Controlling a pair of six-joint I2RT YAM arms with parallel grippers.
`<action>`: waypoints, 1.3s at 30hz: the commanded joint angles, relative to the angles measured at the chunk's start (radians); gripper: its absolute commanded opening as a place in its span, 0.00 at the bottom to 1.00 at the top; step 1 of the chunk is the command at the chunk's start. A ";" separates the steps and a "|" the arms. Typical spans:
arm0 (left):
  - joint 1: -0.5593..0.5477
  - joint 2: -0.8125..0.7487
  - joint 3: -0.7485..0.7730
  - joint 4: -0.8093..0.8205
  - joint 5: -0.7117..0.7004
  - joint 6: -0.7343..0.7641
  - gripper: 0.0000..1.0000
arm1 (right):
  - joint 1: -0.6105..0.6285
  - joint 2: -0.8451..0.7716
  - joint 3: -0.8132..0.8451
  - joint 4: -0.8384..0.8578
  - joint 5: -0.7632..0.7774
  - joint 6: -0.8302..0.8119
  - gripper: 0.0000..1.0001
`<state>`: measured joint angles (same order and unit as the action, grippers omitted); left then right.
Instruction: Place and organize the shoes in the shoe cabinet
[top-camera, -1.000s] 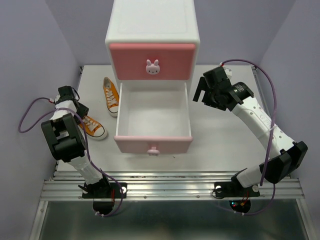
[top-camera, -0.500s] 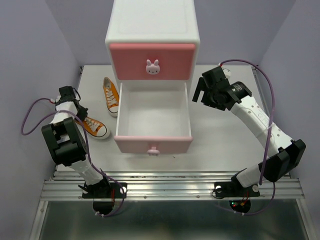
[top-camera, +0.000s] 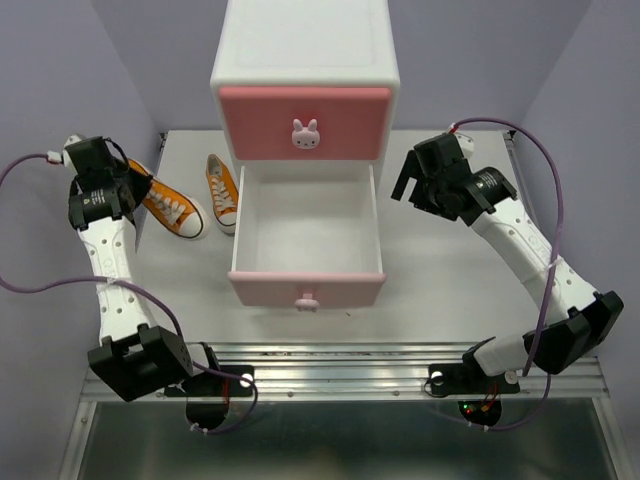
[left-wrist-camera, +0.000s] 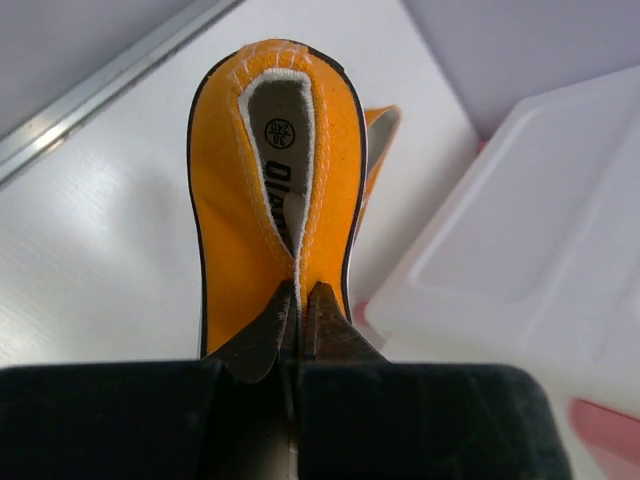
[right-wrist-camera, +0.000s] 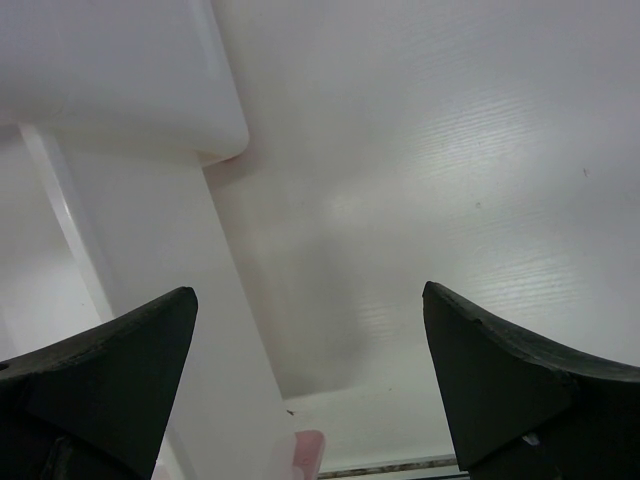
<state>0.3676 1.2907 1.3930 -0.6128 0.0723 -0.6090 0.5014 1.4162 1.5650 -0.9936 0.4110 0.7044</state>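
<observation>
1. The left pincer (left-wrist-camera: 297, 310) was part-open a second ago. Now it's clamped tight on the heel collar of an orange canvas sneaker with a white sole (top-camera: 168, 207).
2. That shoe used to sit by the front-left corner of the pulled-out pink lower drawer (top-camera: 307, 288). It's up in the air now, near the left edge of the white table (top-camera: 440, 290), just beside its orange twin sneaker (top-camera: 222, 190).
3. The right pincer (top-camera: 410, 195) hasn't changed: jaws wide, holding nothing, just right of the white plastic shoe cabinet (top-camera: 305, 60).
4. There's open tabletop right of the drawer.
</observation>
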 joint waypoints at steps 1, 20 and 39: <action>0.001 -0.056 0.153 0.031 0.108 0.046 0.00 | -0.014 -0.063 -0.016 0.042 0.035 0.006 1.00; -0.418 -0.246 0.126 0.136 0.011 -0.126 0.00 | -0.032 -0.105 -0.046 0.078 0.054 -0.003 1.00; -0.737 -0.393 -0.198 0.257 -0.239 -0.313 0.00 | -0.041 -0.112 -0.019 0.076 0.022 -0.105 1.00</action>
<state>-0.3298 0.9447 1.2221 -0.5266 -0.1055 -0.8562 0.4660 1.3354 1.5036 -0.9493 0.4332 0.6380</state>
